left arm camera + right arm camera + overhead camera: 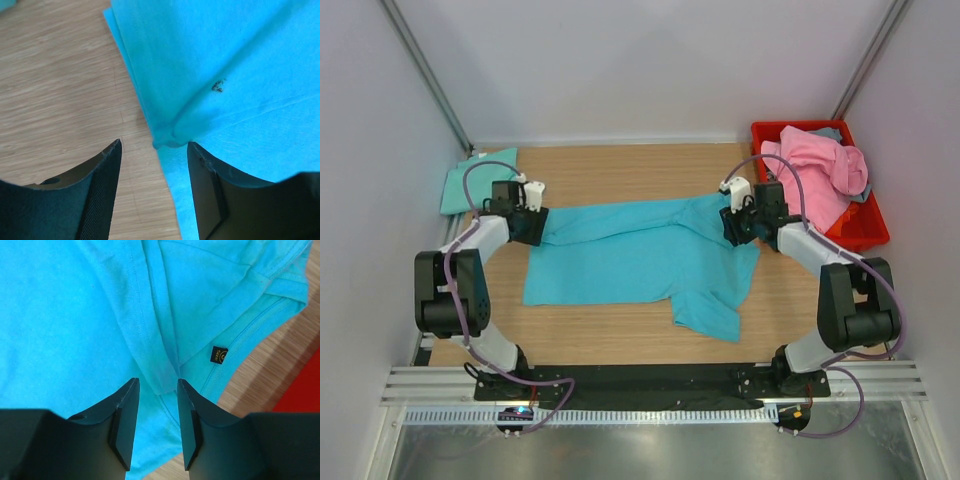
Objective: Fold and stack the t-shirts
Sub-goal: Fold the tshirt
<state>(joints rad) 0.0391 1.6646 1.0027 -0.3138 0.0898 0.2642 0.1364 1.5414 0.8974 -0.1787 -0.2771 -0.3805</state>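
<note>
The turquoise-blue t-shirt (pixel 640 258) lies spread across the middle of the table, its far edge folded over toward me. My left gripper (pixel 532 222) is open over the shirt's left folded corner (pixel 167 137), one finger over bare wood, the other over cloth. My right gripper (pixel 738 222) is open over the shirt's right end, near the collar and its black size tag (pixel 218 354). A folded mint-green shirt (pixel 470 180) lies at the far left. The pink shirt (pixel 820 170) is heaped in the red bin on grey-blue cloth (pixel 825 133).
The red plastic bin (pixel 868 230) stands at the far right against the wall. White walls close the table at left, back and right. A sleeve of the turquoise shirt (pixel 710 310) hangs toward the near edge.
</note>
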